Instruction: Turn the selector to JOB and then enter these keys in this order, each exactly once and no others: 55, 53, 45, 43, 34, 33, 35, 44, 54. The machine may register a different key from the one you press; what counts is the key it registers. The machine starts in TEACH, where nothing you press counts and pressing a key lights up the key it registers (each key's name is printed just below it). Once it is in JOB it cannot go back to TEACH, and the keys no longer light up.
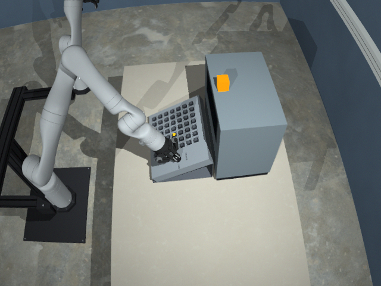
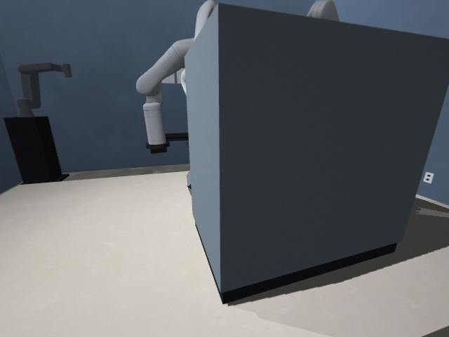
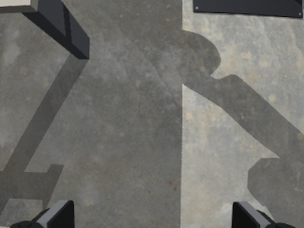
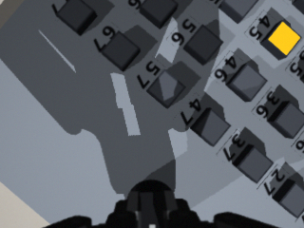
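The sloped key panel point(image 1: 198, 151) point(image 4: 28, 142) carries rows of dark keys. Key 45 point(image 1: 174, 134) point(image 4: 284, 39) is lit yellow. Key 57 point(image 4: 166, 88), key 47 point(image 4: 209, 125) and key 46 point(image 4: 247, 82) are dark. My right gripper point(image 1: 176, 157) point(image 4: 151, 207) is down at the panel, shut on the round black selector point(image 4: 151, 186), mostly hidden by its fingers. The TEACH and JOB labels show beside it in the top view, too small to read a setting. My left gripper point(image 3: 153, 216) is open and empty, far from the panel.
A large grey cabinet point(image 1: 246, 98) point(image 2: 308, 144) stands right behind the panel, with an orange cube point(image 1: 222, 83) on top. It hides the panel almost wholly in the exterior view. Both stand on a cream surface point(image 1: 196, 233) point(image 2: 109, 253). A black frame point(image 1: 9, 123) stands by the arm bases.
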